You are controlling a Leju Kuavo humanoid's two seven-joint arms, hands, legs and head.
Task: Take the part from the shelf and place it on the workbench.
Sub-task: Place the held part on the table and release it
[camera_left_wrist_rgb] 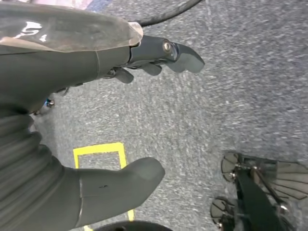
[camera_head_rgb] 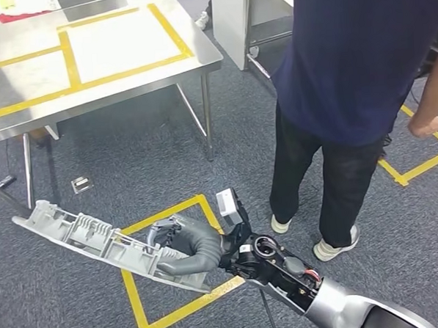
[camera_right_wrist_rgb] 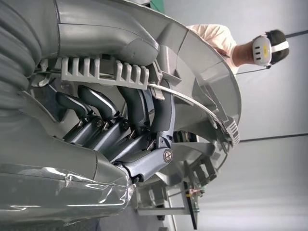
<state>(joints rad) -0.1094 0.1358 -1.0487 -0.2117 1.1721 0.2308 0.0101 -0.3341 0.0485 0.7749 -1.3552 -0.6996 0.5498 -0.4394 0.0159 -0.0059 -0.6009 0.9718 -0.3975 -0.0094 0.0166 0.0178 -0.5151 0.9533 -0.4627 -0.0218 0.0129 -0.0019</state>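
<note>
Right hand (camera_head_rgb: pixel 190 248) grips the long grey part (camera_head_rgb: pixel 93 240), fingers (camera_right_wrist_rgb: pixel 109 120) wrapped around its ribbed edge; the part extends leftward from the hand, above the carpet. Left hand (camera_left_wrist_rgb: pixel 109 120) holds nothing, fingers apart. Desk (camera_head_rgb: pixel 91 97) stands well beyond the right hand; a person (camera_head_rgb: pixel 346 91) just right.

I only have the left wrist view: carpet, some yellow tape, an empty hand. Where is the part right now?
Observer: The right hand holds the long grey part over the carpet, its fingers wrapped around it.
Operator: Is the workbench near?
Observer: A steel workbench with yellow tape outlines stands ahead and to the left; the part is not yet on it.
Operator: Anyone in the way?
Observer: A person in a dark blue shirt stands ahead on the right, beside the bench's corner.
</note>
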